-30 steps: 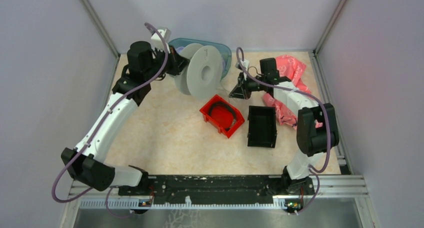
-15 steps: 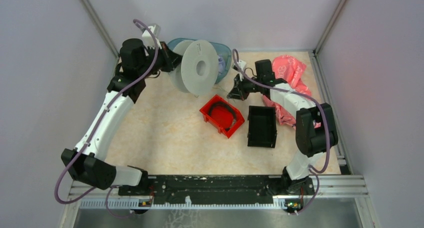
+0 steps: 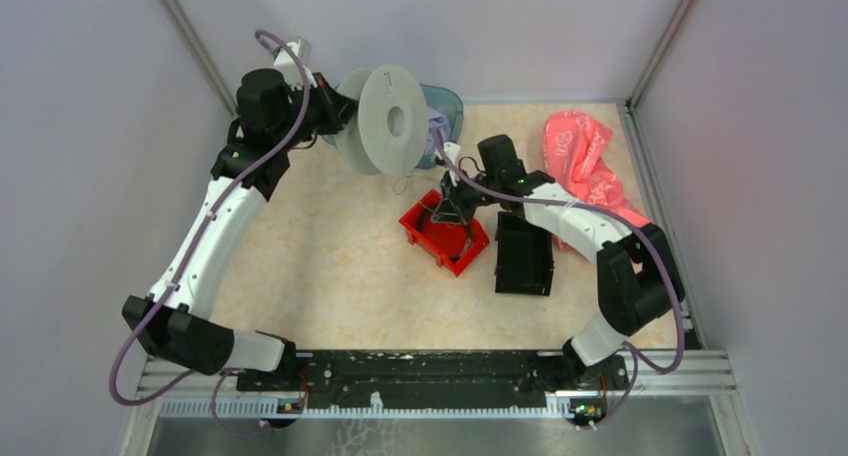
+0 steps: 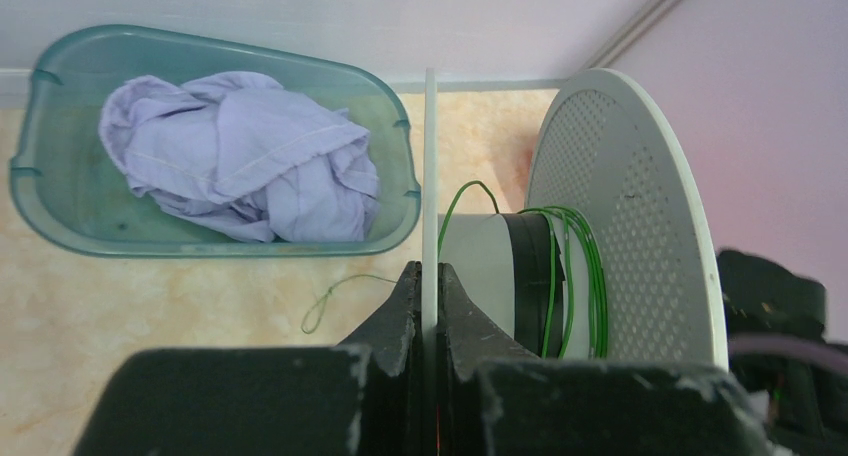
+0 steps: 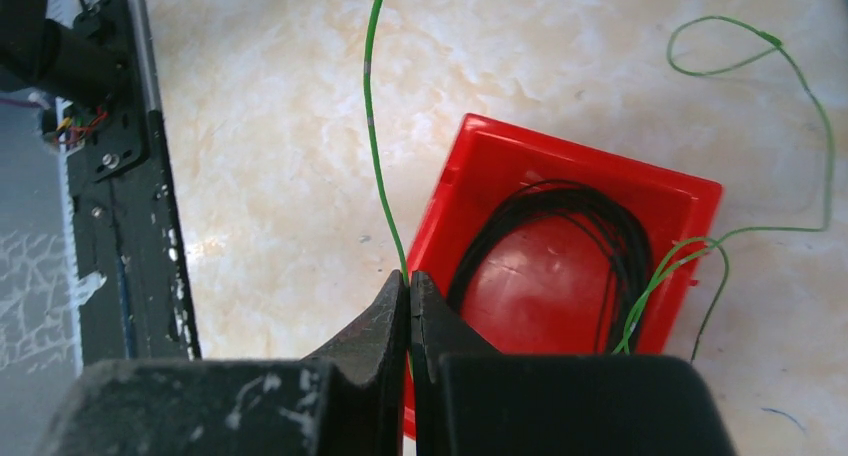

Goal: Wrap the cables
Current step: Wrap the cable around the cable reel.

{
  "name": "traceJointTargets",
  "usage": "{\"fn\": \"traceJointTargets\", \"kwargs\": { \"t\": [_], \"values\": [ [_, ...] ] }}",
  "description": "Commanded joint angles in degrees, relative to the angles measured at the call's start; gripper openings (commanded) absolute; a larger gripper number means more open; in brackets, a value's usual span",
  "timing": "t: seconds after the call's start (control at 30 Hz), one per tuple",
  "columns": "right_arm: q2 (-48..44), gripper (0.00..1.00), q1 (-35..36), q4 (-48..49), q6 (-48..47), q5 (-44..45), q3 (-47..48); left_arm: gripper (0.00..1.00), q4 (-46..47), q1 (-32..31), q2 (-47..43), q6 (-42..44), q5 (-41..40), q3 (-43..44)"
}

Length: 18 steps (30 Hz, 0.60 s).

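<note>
Right wrist: I'm watching right jaws pinching the green wire [image 5: 372,126], its length running straight ahead toward the spool [image 4: 620,206]; left wrist: left jaws are clamping the spool's thin flange.

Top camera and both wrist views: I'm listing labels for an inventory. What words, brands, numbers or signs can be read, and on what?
No text is legible in any view.
pink bag: pale printed marks, too blurred to read.
white spool: no readable marking on its face.
</note>
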Motion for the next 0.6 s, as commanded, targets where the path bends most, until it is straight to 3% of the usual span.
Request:
{"fn": "traceJointTargets", "kwargs": {
  "t": [0.0,0.3,0.57],
  "values": [
    [-5.2,0.00,2.9,2.4,-0.6,-1.9,-1.2,0.00,1.4,0.3,0.3,-3.0,-7.6,4.0],
    [-7.1,0.00,9.3,-3.6,-4.9,-4.2,1.8,0.00,2.7,0.1,0.2,-4.0,-14.6,1.6],
    [-6.3,0.00,11.4,-10.8,-3.0,-1.9,13.1,0.00,3.9,-2.9,0.6,1.5,-23.4,-0.5]
  ]
}}
